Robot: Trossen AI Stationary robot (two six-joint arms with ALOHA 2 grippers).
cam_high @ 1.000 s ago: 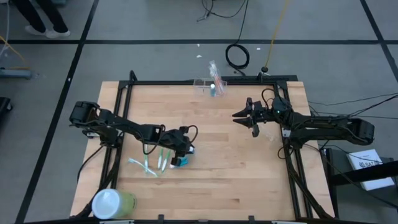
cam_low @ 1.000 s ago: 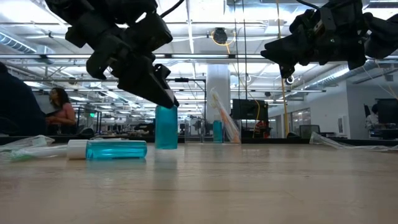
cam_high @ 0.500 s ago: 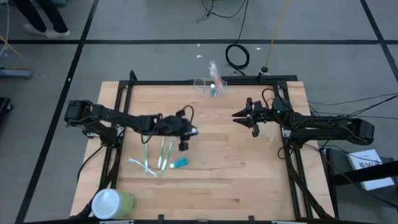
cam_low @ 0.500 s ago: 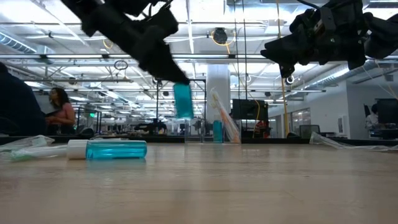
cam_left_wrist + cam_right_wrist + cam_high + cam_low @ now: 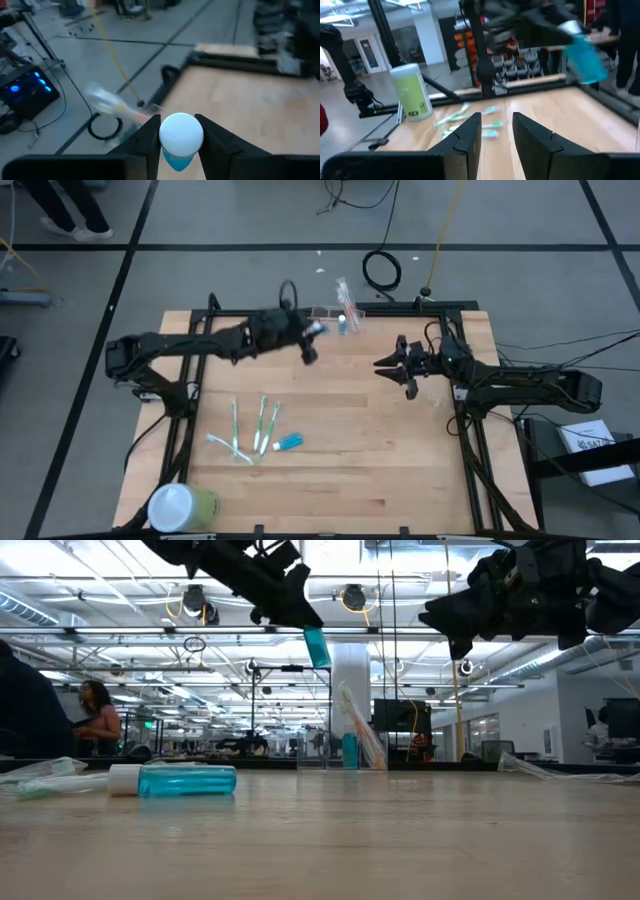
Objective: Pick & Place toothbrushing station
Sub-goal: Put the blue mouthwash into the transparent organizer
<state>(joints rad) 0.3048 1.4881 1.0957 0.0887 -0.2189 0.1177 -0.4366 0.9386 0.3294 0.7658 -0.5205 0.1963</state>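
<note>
Since a second ago, left gripper [image 5: 310, 340] has carried a blue tube [image 5: 317, 647] from beside the toothbrushes [image 5: 255, 430] up toward the toothbrushing station [image 5: 335, 318] at the table's [image 5: 400, 450] far edge, fingers clamped on it. Right gripper [image 5: 392, 368] waits mid-table, fingers parted, empty. A second tube [image 5: 175, 780] lies flat. Good practice — centre over the holder, keep the tube upright, lower gently before release.

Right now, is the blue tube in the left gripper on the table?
No. The left gripper holds the blue tube in the air, above the table.
</note>
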